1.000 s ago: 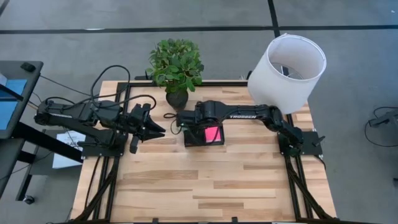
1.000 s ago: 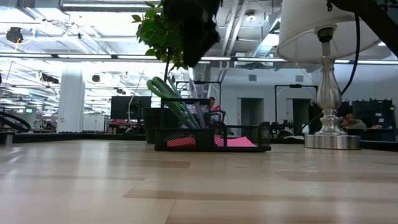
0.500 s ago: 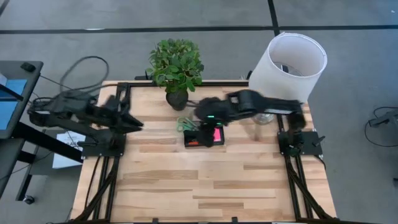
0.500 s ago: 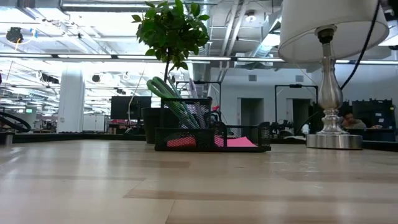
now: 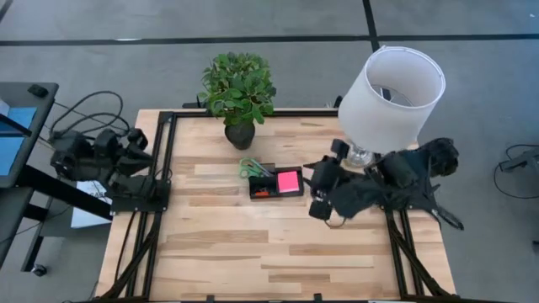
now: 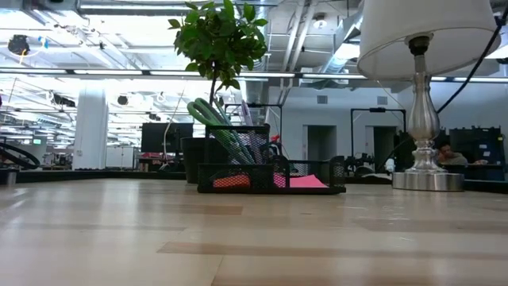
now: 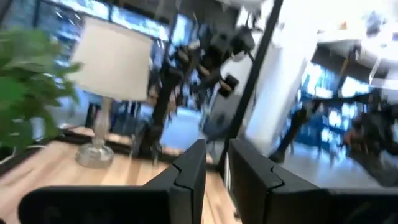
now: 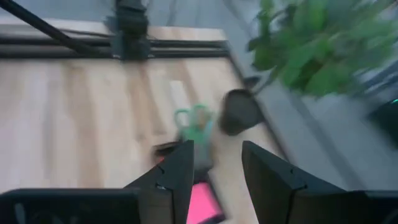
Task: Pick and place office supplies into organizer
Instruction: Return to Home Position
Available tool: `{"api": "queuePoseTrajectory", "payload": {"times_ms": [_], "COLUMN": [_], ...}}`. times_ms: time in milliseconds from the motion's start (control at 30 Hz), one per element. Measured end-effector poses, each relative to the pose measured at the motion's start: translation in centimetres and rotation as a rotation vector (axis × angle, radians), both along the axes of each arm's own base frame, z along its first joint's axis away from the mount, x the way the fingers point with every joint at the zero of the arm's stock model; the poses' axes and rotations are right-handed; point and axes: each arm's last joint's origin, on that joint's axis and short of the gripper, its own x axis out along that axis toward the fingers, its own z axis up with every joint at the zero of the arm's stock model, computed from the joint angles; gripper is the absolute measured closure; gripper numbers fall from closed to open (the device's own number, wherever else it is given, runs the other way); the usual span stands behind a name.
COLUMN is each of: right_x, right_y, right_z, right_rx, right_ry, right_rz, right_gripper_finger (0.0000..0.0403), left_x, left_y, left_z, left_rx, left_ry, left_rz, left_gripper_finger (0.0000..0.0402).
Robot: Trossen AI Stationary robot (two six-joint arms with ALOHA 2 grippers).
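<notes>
The black mesh organizer [image 5: 271, 195] [image 6: 270, 176] stands at the table's middle, in front of the plant pot. A pink sticky-note pad [image 5: 289, 180] [image 6: 305, 182] lies in its right compartment and small red bits [image 5: 261, 193] in the left one. Green-handled scissors [image 5: 250, 167] [image 6: 216, 125] [image 8: 194, 121] stick up out of its far left corner, leaning left. My right gripper [image 5: 320, 199] [image 8: 217, 155] is open, right of the organizer and apart from it. My left gripper [image 5: 139, 153] [image 7: 214, 152], fingers a narrow gap apart, is folded back at the table's left edge.
A potted plant [image 5: 239, 126] stands just beyond the organizer. A white-shaded lamp [image 5: 389, 88] with a metal base [image 6: 427, 181] stands at the far right, beside my folded right arm. Bare wooden tabletop [image 5: 278, 252] stretches across the near half.
My right arm has pulled away from above the organizer toward the table's right edge and folded up beside the lamp. My left arm has drawn back toward the left edge. The organizer and its contents have stayed in place.
</notes>
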Motion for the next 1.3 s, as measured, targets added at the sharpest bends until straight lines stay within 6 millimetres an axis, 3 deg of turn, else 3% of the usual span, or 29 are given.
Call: {"api": "queuePoseTrajectory", "payload": {"times_ms": [67,167,267,367,500,633,867,1100,1200,1300], "right_x": [-0.2,-0.9,-2.2,-4.5,-8.6,-12.0,-16.2,-17.2,-17.2,-17.4], "right_y": [-0.2,0.1,0.2,0.0,-1.1,-2.4,-4.1,-3.4,-3.2,-3.9], "right_z": [0.2,1.1,1.9,2.3,3.2,3.0,-1.3,-7.9,-10.9,-13.9], "right_rx": [0.117,0.267,0.292,0.241,0.127,0.13,0.261,0.525,0.503,0.374], "right_ry": [-0.027,-0.057,-0.038,-0.01,-0.004,-0.038,-0.164,-0.428,-0.469,-0.381], "right_rz": [0.04,0.198,0.31,0.312,0.26,0.289,0.398,0.637,0.686,0.645], "right_gripper_finger": [0.0275,0.0275,0.0275,0.0275,0.0275,0.0275,0.0275,0.0275,0.0275,0.0275], "left_x": [-0.9,-0.3,0.9,2.0,2.1,2.2,2.3,2.2,2.2,2.2], "left_y": [0.3,0.4,0.2,0.0,0.2,0.2,0.2,0.2,0.2,0.2], "left_z": [-1.4,-2.6,-2.3,-3.2,-3.2,-3.6,-5.6,-5.4,-5.4,-5.4], "left_rx": [-0.05,-0.069,-0.058,-0.002,0.012,0.06,0.187,0.181,0.181,0.182], "left_ry": [-0.036,0.065,0.08,0.131,0.076,0.108,0.299,0.285,0.286,0.286], "left_rz": [0.024,0.092,0.139,0.18,0.24,0.257,0.264,0.267,0.267,0.267], "left_gripper_finger": [0.034,0.034,0.034,0.034,0.034,0.034,0.034,0.034,0.034,0.034]}}
